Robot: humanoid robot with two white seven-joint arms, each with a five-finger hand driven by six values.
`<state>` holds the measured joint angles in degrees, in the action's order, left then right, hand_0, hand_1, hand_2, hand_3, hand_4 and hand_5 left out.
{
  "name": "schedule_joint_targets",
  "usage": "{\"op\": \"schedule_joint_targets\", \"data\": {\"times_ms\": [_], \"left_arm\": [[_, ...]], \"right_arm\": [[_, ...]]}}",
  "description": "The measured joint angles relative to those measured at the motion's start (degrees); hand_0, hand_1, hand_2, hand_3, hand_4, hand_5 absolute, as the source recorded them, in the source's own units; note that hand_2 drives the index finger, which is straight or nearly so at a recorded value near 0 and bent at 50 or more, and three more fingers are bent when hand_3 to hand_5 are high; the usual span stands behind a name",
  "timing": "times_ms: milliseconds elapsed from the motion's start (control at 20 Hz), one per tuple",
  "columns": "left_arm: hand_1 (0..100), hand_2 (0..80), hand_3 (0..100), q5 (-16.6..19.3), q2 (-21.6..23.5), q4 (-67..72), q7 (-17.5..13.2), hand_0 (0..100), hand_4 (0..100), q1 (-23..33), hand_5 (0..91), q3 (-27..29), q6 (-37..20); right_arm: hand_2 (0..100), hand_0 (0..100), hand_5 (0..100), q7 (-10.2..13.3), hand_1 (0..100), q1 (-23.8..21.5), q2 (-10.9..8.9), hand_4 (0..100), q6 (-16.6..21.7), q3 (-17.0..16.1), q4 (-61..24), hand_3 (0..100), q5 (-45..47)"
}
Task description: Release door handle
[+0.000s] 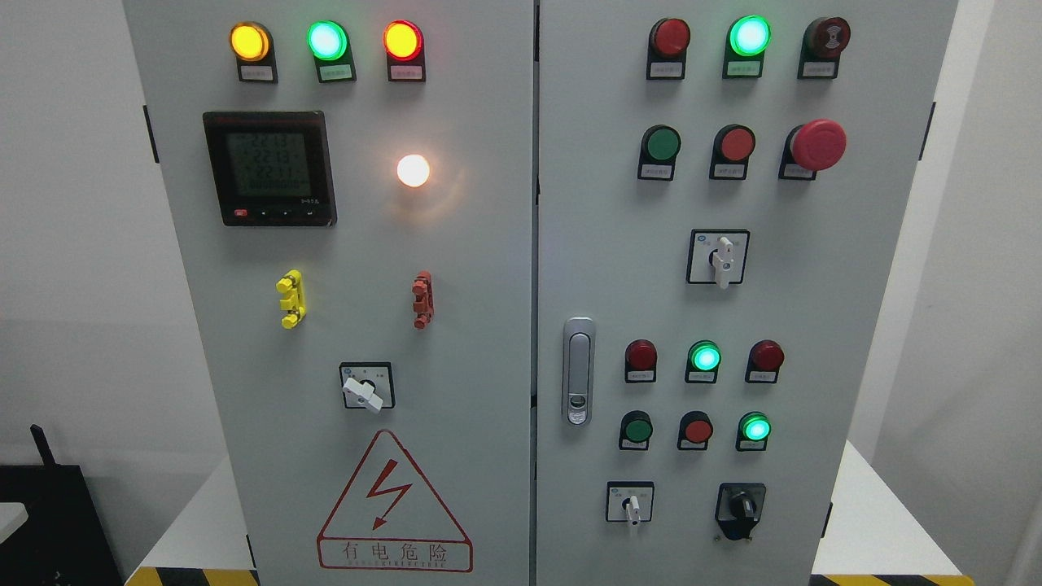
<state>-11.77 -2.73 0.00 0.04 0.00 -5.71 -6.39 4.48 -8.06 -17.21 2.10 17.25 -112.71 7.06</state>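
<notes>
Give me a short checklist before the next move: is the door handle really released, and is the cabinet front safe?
1. No hand on the door handle: ok, none in view.
2. Handle lies flat in its housing: ok, it seems flush.
3. Right door shut against left door: cannot tell; narrow dark seam.
4. Red mushroom button untouched: ok.
5. Where both arms rest: cannot tell, outside the view.

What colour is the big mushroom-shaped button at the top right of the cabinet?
Red. The big mushroom button shows clearly in the head view.
</notes>
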Motion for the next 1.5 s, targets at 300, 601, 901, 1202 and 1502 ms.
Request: {"op": "schedule_joint_targets", "data": {"times_ms": [300,601,901,1202,1502], "left_arm": [[39,0.0,0,0.0,0.0,0.0,0.0,12,0,0.0,0.0,0.0,0.0],[39,0.0,0,0.0,0.0,0.0,0.0,12,0,0.0,0.0,0.0,0.0],[39,0.0,0,0.0,0.0,0.0,0.0,12,0,0.0,0.0,0.0,0.0],[39,0.0,0,0.0,0.0,0.0,0.0,12,0,0.0,0.0,0.0,0.0],[39,0.0,0,0.0,0.0,0.0,0.0,12,0,0.0,0.0,0.0,0.0]], "right_arm": [[0,31,43,0.5,0,-0.9,0.6,39,0.5,0.0,-0.4,37,-5.7],[0,35,58,3.2,6,-1.6,1.03,52,1.9,-0.3,-1.3,48,-16.0],[0,40,76,6.3,11,-2.0,1.64,65,4.2,-0.3,-1.9,66,-29.1],[0,41,79,10.0,12,-3.7,3.92,65,4.5,-0.2,-2.3,70,-44.8],[0,40,83,10.3,15,-3.8,7.48,67,3.5,-0.4,-2.4,72,-58.8]]}}
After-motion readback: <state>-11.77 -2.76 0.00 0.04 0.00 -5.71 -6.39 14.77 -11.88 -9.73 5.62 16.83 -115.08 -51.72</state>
